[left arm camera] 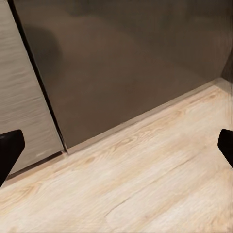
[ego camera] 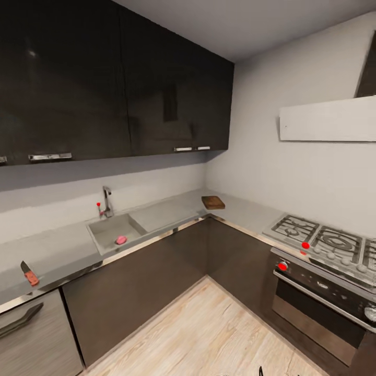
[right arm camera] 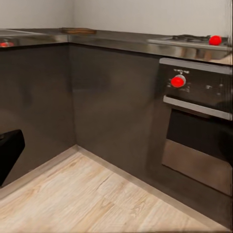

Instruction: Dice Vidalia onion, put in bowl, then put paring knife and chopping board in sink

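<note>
Pale wood-plank floor (left arm camera: 145,184) fills my nearest view, and I see my left hand (left arm camera: 116,150) low over it with black fingers (left arm camera: 8,148) spread wide apart; whether my right hand is apart I cannot tell. Across the matte light grey tabletop (ego camera: 52,250), the stainless steel sink (ego camera: 112,230) holds the small pinkish-red Vidalia onion (ego camera: 121,239). I spot the dark brown wooden chopping board (ego camera: 213,202) in the corner and the red-handled paring knife (ego camera: 29,273) well left.
</note>
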